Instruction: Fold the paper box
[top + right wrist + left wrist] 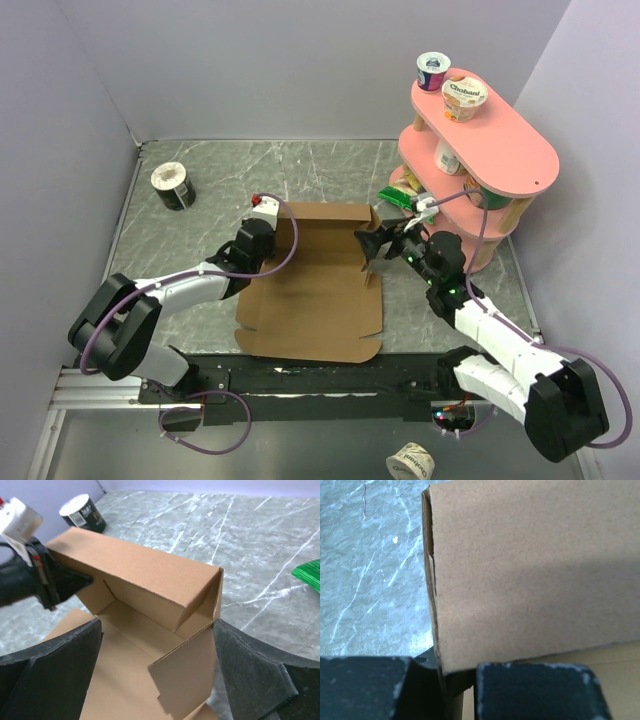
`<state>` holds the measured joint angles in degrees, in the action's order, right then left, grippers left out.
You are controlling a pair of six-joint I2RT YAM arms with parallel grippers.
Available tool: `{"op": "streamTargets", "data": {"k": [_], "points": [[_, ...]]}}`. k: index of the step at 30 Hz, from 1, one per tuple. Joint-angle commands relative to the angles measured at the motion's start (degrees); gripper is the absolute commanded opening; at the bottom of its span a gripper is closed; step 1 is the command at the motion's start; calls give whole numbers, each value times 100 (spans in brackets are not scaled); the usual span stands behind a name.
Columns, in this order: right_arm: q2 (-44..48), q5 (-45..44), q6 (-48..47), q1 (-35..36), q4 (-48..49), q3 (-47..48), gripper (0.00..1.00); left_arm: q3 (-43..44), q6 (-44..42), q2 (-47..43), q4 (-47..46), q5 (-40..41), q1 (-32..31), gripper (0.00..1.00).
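The paper box is a brown cardboard sheet lying mid-table, with its far wall and both side flaps raised. My left gripper is at the far left corner. In the left wrist view its fingers are shut on the left side wall, one finger on each face. My right gripper is open at the right side. In the right wrist view the box shows its raised far wall, and the upright right flap stands between my spread fingers, touching the right one.
A pink three-tier shelf with yogurt cups stands at the back right. A green packet lies beside it, right of the box. A black-and-white cup lies at the back left. Grey walls close in the table.
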<state>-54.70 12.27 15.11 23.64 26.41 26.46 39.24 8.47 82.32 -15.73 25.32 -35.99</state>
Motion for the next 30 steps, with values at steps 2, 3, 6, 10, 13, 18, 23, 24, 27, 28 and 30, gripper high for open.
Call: {"op": "streamTargets", "data": {"k": [2, 3, 6, 10, 13, 18, 23, 24, 27, 28, 30], "points": [[319, -313, 299, -17, -76, 492, 91, -40, -100, -120, 210, 227, -66, 9], [293, -392, 360, -17, -66, 501, 89, -14, -91, -111, 219, 254, -75, 9], [65, -647, 457, -17, -154, 588, 86, 30, -56, -59, 289, 333, -110, 9], [196, -367, 291, -96, 171, 299, 100, 83, 154, -85, 395, 377, -110, 9], [345, 599, 395, -850, 136, 193, 100, 118, 417, -120, 447, 386, -110, 9], [618, 1470, 737, -1825, 372, -280, 100, 75, 822, -146, 387, 465, -119, 8], [434, 1471, 1090, -2337, 23, -457, 93, -127, 1060, -243, 123, 369, -119, 9], [390, 1549, 1003, -2337, -31, -475, 92, -215, 1078, -252, 70, 351, -119, 9], [240, 1673, 740, -2337, -356, -501, 89, -452, 1192, -313, -229, 316, -119, 9], [214, 1908, 704, -2337, -252, -571, 89, -505, 1270, -348, -316, 307, -119, 9], [179, 2120, 590, -2337, -111, -712, 89, -628, 1332, -349, -510, 246, -119, 9]]}}
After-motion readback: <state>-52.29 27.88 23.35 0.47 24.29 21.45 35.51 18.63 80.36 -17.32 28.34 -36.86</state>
